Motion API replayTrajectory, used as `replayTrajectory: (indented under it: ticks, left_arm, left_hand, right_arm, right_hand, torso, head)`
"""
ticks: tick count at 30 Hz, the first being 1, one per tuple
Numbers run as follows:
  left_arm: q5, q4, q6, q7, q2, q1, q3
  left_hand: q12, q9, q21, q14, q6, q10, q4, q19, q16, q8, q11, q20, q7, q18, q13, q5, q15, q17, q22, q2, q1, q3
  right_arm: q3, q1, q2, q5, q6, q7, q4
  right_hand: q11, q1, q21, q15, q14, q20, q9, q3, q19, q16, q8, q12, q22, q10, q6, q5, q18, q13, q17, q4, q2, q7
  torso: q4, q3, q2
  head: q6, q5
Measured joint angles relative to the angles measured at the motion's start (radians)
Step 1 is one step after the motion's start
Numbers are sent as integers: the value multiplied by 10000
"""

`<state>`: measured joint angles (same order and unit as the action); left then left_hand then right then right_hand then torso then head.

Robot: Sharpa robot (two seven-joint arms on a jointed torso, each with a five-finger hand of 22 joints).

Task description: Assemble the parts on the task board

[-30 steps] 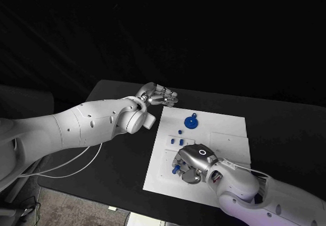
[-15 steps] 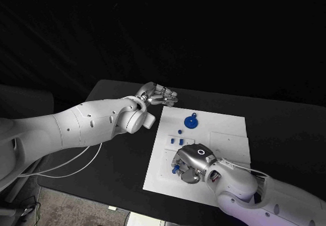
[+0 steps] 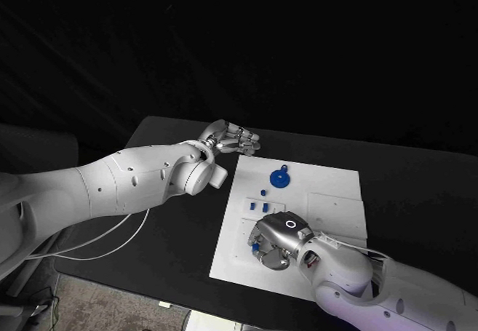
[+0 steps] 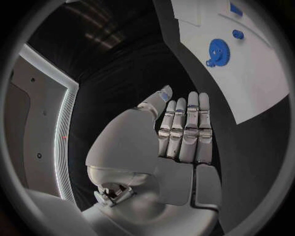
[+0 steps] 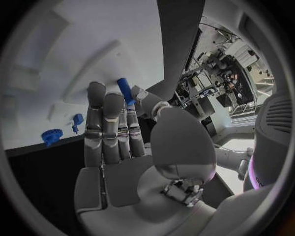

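White task board (image 3: 324, 199) lying mid-desk on the black desk (image 3: 418, 181). Blue gear (image 3: 280, 180) flat on the board's far end, with small blue pegs (image 3: 261, 207) nearer its middle. Right hand (image 3: 275, 241) low over the board's near left part, pinching a small blue peg (image 5: 125, 91) between thumb and fingers. Left hand (image 3: 230, 141) off the board beside its far left corner, above the desk, fingers straight and side by side, holding nothing.
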<state>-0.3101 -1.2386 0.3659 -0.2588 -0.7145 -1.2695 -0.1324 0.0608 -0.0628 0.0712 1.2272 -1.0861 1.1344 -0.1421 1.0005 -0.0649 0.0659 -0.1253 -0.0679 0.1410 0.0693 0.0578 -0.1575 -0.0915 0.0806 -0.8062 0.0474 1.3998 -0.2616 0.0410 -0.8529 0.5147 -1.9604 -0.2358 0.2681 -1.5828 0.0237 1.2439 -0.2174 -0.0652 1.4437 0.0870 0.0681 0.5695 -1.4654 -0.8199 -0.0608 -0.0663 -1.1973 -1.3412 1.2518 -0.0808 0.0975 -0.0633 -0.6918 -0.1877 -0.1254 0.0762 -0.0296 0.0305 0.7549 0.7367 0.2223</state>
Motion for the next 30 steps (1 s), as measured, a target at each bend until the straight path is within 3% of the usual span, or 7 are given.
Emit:
replayTrajectory:
  ticks: [5, 14, 17, 20, 24, 30]
  left_arm:
    - [0, 6, -5, 2, 3, 0, 0]
    - [1, 10, -12, 5, 3, 0, 0]
    - [1, 10, -15, 6, -1, 0, 0]
    - [1, 10, -19, 7, -6, 0, 0]
    - [1, 10, -27, 12, -14, 0, 0]
    - [1, 6, -35, 17, -29, 0, 0]
  left_hand:
    - [0, 0, 0, 0, 0, 0, 0, 0, 0, 0, 0, 0, 0, 0, 0, 0, 0, 0, -1, 0, 0, 0]
    - [0, 0, 0, 0, 0, 0, 0, 0, 0, 0, 0, 0, 0, 0, 0, 0, 0, 0, -1, 0, 0, 0]
    - [0, 0, 0, 0, 0, 0, 0, 0, 0, 0, 0, 0, 0, 1, 0, 0, 0, 0, -2, 0, 0, 0]
    - [0, 0, 0, 0, 0, -34, 0, 0, 0, 0, 34, 0, 0, 0, 0, 0, 0, 0, -2, -25, -25, 0]
    - [0, 0, 0, 0, 0, -35, 0, 0, 0, 0, 35, 0, 0, 0, 0, 0, 0, 0, -2, -40, -40, 0]
    - [0, 0, 0, 0, 0, -35, 0, 0, 0, 0, 35, 0, 0, 0, 0, 0, 0, 0, -2, -40, -40, 0]
  right_arm:
    - [-29, -4, -7, 73, -57, -50, 27]
    - [-94, 35, -6, 285, -118, -124, 59]
    - [-101, 44, 11, 347, -173, -137, 60]
    - [-104, 47, 35, 394, -263, -140, 50]
    - [-104, 48, 74, 441, -441, -138, -9]
    - [-104, 48, 160, 510, -725, -116, -128]
  right_hand:
    - [109, -32, 50, 38, 34, -3, -23, -470, -1, 0, -43, 31, 209, 322, -348, 110, 8, 17, 30, 244, -30, 75]
    - [387, -196, 50, 182, 12, -181, -34, -812, 1, -1, -48, 52, 443, 1067, -1015, -84, 112, 30, 69, 487, -460, 282]
    - [431, -131, 50, 231, 8, -195, -34, -907, -13, -1, -48, 52, 519, 1217, -1147, -84, 111, 34, 86, 527, -526, 307]
    - [460, -77, 50, 231, 8, -266, -34, -998, -14, -1, -49, 52, 611, 1316, -1233, -84, 262, 34, 120, 544, -579, 346]
    - [495, -12, 50, 263, -24, -266, -33, -1132, -13, -1, -48, 52, 675, 1467, -1296, -84, 263, 34, 150, 528, -722, 383]
    - [530, 27, 50, 299, 12, -301, -33, -1306, 22, -1, -48, 52, 792, 1567, -1309, -84, 263, 33, 188, 597, -762, 397]
  torso:
    - [5, -2, 0]
    - [8, -6, 0]
    - [9, -6, 0]
    - [7, -6, 0]
    - [5, -6, 0]
    - [0, -6, 0]
  head:
    - [7, -11]
    - [-1, -44]
    - [0, -50]
    - [1, -64]
    - [2, -81]
    - [2, -105]
